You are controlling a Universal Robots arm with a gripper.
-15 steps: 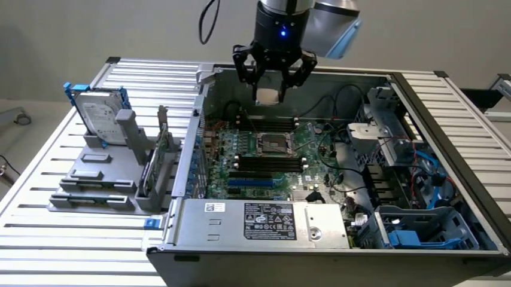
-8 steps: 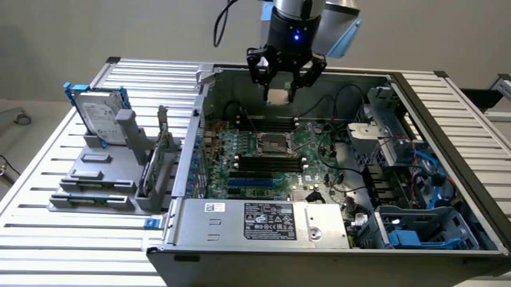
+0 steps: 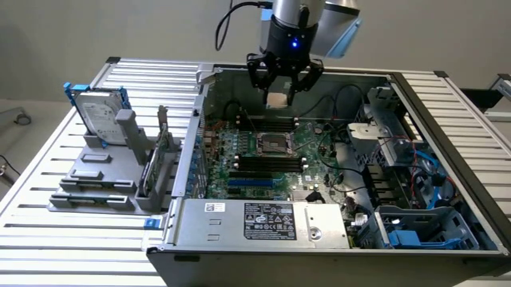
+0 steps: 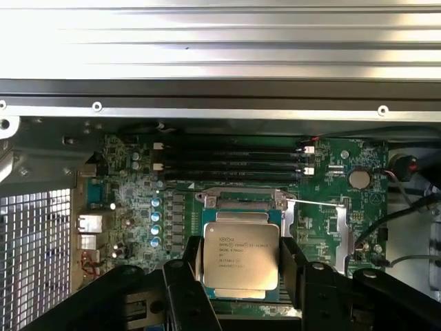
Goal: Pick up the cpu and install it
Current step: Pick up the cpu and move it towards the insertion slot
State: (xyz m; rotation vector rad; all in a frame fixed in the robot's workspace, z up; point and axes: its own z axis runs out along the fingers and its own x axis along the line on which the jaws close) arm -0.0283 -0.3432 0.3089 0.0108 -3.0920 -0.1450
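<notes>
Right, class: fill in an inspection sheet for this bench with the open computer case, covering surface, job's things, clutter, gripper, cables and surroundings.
Surface: ribbed metal table, with the open computer case lying on it.
Job's things: chip held in the air above the socket on the circuit board.
Clutter: hard drive standing upright in a grey rack, on the exterior view's left of the case.
Gripper: gripper closed on the chip, one finger on each side.
Cables: blue cables inside the case; black cable looping from the arm.
Surroundings: plain wall; a caster wheel at the left edge and dark equipment at the right edge of the exterior view.
</notes>
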